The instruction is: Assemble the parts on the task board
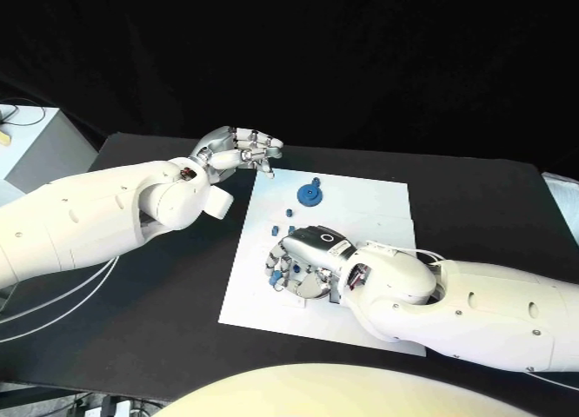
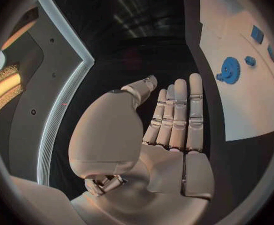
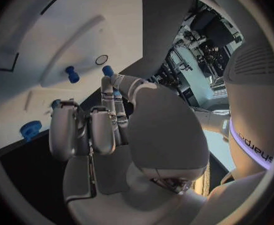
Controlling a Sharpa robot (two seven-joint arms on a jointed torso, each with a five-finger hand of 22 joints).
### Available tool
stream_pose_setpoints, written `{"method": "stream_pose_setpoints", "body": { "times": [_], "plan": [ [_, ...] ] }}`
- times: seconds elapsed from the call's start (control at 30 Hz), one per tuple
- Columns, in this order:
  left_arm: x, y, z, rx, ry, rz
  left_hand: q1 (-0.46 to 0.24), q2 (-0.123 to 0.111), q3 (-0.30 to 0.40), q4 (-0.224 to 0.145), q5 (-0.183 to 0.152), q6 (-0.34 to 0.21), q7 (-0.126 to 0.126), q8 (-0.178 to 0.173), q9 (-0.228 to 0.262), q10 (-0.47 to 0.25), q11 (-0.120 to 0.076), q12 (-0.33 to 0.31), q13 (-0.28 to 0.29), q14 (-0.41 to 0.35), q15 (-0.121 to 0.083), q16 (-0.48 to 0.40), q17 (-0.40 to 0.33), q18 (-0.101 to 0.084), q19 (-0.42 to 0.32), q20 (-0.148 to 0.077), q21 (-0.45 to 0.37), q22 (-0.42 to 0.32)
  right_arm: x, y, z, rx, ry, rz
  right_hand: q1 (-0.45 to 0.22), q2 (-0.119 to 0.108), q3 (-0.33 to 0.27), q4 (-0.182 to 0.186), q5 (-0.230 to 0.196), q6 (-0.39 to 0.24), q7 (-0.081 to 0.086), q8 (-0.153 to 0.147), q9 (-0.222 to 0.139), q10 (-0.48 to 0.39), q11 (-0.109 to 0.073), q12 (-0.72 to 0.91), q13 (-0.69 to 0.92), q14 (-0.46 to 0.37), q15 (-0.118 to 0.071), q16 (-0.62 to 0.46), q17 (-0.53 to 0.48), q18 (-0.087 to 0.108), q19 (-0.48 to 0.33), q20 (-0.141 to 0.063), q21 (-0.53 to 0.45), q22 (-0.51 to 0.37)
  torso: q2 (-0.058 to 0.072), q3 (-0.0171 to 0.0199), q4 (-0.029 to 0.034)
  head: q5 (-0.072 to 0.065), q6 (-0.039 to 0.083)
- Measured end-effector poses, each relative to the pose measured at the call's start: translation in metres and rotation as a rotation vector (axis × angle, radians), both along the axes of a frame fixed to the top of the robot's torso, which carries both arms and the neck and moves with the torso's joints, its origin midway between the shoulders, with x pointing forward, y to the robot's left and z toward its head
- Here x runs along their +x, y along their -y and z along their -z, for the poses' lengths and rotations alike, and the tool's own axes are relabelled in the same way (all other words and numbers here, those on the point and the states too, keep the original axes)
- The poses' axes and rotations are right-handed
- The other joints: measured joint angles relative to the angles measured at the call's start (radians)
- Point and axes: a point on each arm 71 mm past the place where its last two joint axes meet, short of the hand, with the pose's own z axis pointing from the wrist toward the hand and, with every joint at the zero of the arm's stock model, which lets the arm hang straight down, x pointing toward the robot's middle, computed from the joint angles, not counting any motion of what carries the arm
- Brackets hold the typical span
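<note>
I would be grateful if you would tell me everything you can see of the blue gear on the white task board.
The blue toothed gear, plastic by its look, is a round wheel with teeth round its rim and a raised hub at its centre. It lies flat on the far part of the white rectangular task board, apart from the smaller blue pieces nearer the robot. Neither hand touches it: the left robot hand hovers beside the board's far corner, open, and the right robot hand works further down the board.

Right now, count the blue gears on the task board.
1: the blue gear lies on the task board at its far end, near the left hand. The right hand may hide others.
</note>
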Motion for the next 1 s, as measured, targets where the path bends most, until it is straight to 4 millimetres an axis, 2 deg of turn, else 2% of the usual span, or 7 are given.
{"method": "stream_pose_setpoints", "body": {
  "times": [0.43, 0.63, 1.0],
  "plan": [
    [0.0, -0.0016, 0.0005, 0.004, -0.004, -0.003, 0.0, 0.0, 0.0, 0.0, 0.0, 0.0, 0.0, 0.0, -0.001, 0.0, 0.0, -0.004, 0.0, 0.0, 0.0, 0.0, 0.0, 0.0, 0.0, 0.0, 0.0, 0.0, -0.0008, 0.0014, 0.0039, -0.038, 0.008, -0.003, -0.001, 0.001, 0.003, -0.005, 0.001, -0.002, 0.002, 0.0, 0.0, -0.001, 0.002, 0.0, 0.0, 0.0, 0.0, 0.0, 0.002, 0.0, 0.0, 0.0, 0.0, 0.0, 0.0, -0.0004, -0.0002, 0.002, -0.006],
    [0.0, -0.0022, 0.0006, 0.005, -0.005, -0.003, 0.0, 0.0, 0.0, 0.0, 0.0, 0.0, 0.0, 0.0, -0.001, 0.0, 0.0, -0.004, 0.0, 0.0, 0.0, 0.0, 0.0, 0.0, 0.0, 0.0, 0.0, 0.0, -0.0011, 0.002, 0.0045, -0.048, 0.01, -0.005, -0.001, 0.001, 0.003, -0.005, 0.001, -0.004, 0.003, 0.0, 0.0, -0.001, 0.002, 0.0, 0.0, 0.0, 0.0, 0.0, 0.002, 0.0, 0.0, 0.0, 0.0, 0.0, 0.0, -0.0002, -0.0003, 0.0, -0.002],
    [0.0, -0.0031, 0.0008, 0.008, -0.007, -0.005, 0.0, 0.0, 0.0, 0.0, 0.0, 0.0, 0.0, 0.0, -0.001, 0.0, 0.0, -0.004, 0.0, 0.0, 0.0, 0.0, 0.001, 0.0, 0.0, 0.0, 0.0, 0.001, -0.0013, 0.0052, 0.0054, -0.062, 0.011, -0.002, -0.001, 0.001, 0.002, -0.006, -0.001, -0.008, 0.002, 0.011, 0.0, -0.002, 0.005, 0.0, 0.0, 0.0, 0.0, 0.0, 0.002, 0.0, 0.0, 0.0, 0.0, 0.0, 0.0, -0.0005, 0.0, 0.001, -0.005]
  ]
}}
